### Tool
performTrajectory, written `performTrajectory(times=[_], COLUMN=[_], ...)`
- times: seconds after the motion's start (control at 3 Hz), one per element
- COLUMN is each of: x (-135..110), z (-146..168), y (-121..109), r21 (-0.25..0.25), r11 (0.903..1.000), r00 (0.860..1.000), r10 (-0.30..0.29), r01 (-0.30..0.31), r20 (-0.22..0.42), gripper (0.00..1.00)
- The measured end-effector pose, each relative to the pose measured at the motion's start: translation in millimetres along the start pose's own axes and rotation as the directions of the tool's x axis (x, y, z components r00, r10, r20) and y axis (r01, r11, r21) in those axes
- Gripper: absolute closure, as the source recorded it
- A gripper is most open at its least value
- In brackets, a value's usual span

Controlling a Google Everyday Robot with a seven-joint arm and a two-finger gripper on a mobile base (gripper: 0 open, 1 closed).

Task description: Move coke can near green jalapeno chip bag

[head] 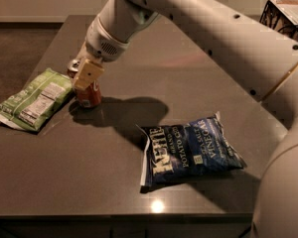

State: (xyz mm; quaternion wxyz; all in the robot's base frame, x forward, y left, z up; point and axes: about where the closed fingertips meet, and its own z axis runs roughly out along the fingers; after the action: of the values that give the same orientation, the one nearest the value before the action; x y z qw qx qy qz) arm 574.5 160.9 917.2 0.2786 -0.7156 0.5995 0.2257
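Observation:
The coke can (91,95) is a small red-orange can standing upright on the dark table, right beside the right edge of the green jalapeno chip bag (34,99). The bag lies flat at the table's left side, with its white nutrition label facing up. My gripper (82,73) comes down from the upper right and is opening around the can's upper part. Its tan finger pad (88,75) covers the can's front, and the can's silver top shows to the left of it.
A dark blue Kettle chip bag (188,150) lies at the table's front right. My white arm (213,29) spans the upper right of the view. The table's front edge (119,216) runs along the bottom. A dark wire stand (285,14) is at the far right.

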Motion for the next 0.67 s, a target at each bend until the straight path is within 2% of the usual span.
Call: performTrajectory(times=[0.33,0.67], x=[-0.6,-1.1], z=[1.6,3.2], y=[0.7,1.3], r21=[-0.003,-0.006], r11=[1.0,1.0], r00=[1.0,1.0], r10=[-0.001,-0.003], r01=[0.001,0.003], r20=[-0.001,-0.001], gripper=[0.12,0.0])
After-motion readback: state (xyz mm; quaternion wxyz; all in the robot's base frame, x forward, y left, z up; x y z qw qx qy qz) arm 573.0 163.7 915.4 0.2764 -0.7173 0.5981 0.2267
